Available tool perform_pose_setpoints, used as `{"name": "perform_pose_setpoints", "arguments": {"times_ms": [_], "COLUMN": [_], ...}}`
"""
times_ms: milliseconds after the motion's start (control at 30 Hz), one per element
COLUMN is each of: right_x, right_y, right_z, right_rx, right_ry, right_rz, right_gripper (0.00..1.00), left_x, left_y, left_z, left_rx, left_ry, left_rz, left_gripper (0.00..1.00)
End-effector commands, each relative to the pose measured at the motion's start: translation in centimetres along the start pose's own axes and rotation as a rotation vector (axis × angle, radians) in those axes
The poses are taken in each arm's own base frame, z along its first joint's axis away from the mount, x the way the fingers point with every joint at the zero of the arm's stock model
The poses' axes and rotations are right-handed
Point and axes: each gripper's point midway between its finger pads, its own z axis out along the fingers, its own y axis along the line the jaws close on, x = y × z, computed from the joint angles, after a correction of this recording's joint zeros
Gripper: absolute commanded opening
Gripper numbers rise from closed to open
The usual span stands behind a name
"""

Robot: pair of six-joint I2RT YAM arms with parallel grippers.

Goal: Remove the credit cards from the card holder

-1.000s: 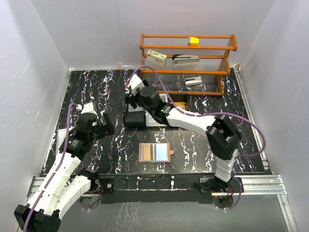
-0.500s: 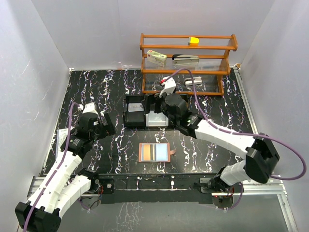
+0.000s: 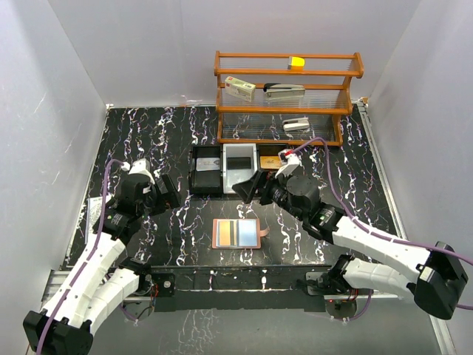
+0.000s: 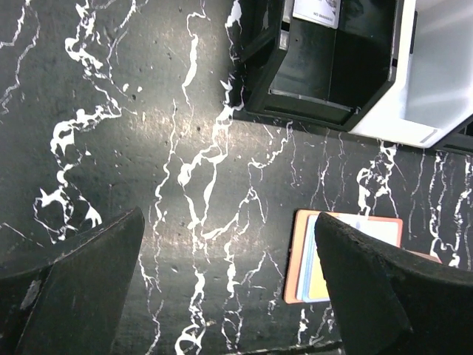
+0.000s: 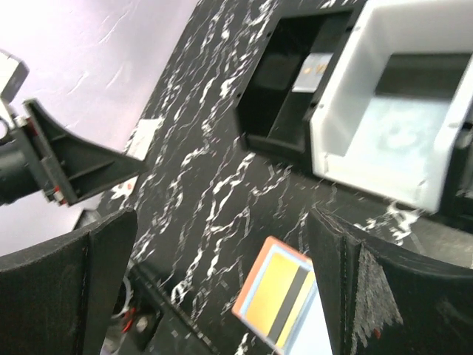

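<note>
We see the left gripper (image 3: 161, 194) and right gripper (image 3: 255, 187) both spread wide, holding nothing. The card holder (image 3: 236, 234) lies unfolded on the table (image 3: 148, 140), whole from overhead. The right wrist view shows it between its fingers; the left wrist's right-hand finger (image 4: 377, 288) half covers it.

Bright, even overhead light, soft shadows, sheen on table (image 4: 170, 237) (left wrist), right-wrist pic blurry w/ motion.
</note>
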Motion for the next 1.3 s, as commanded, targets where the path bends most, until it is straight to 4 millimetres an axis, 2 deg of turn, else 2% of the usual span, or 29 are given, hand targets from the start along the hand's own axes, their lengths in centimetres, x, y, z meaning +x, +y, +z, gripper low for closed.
{"name": "perform_pose_setpoints", "arguments": {"times_ms": [0,133,300,500,633,800,933,1033,1200,1267], "right_x": [0.3,1.4,2.8,4.1,3.9,3.6,5.5,7.4,10.3,11.2], "right_y": [3.7,2.9,1.7,0.0,-0.6,-0.8,-0.4,-0.2,0.3,0.6], "right_z": [-0.9,-0.9,-1.1,-2.0,-2.5,-1.9,-0.9,-0.3,0.2,0.5], "right_rx": [-0.175,-0.139,-0.079,-0.024,-0.015,0.007,-0.006,-0.020,-0.048,-0.064], "right_ry": [0.039,0.079,0.129,0.149,0.127,0.116,0.213,0.297,0.416,0.462], "right_rz": [0.101,0.165,0.202,0.196,0.178,0.167,0.170,0.196,0.281,0.302], "right_gripper": [0.98,0.98,0.98,0.98,0.98,0.98,0.98,0.94,0.83,0.75], "left_x": [-1.1,-2.5,-2.4,-0.1,1.4,3.2,5.1,5.8,6.9,7.6], "left_y": [-1.4,-1.7,-3.2,-6.0,-7.2,-8.4,-8.7,-8.9,-8.8,-8.8], "left_z": [-1.5,-1.8,-1.0,0.1,0.9,1.6,2.0,2.0,2.0,2.0], "left_rx": [0.035,0.021,0.075,0.207,0.285,0.364,0.396,0.406,0.418,0.432], "left_ry": [0.002,-0.030,-0.004,0.141,0.212,0.293,0.388,0.423,0.462,0.489], "left_rz": [-0.085,-0.133,-0.189,-0.226,-0.219,-0.223,-0.231,-0.241,-0.244,-0.251], "left_gripper": [0.99,0.99,0.99,0.96,0.92,0.94,0.96,0.95,0.93,0.91]}}
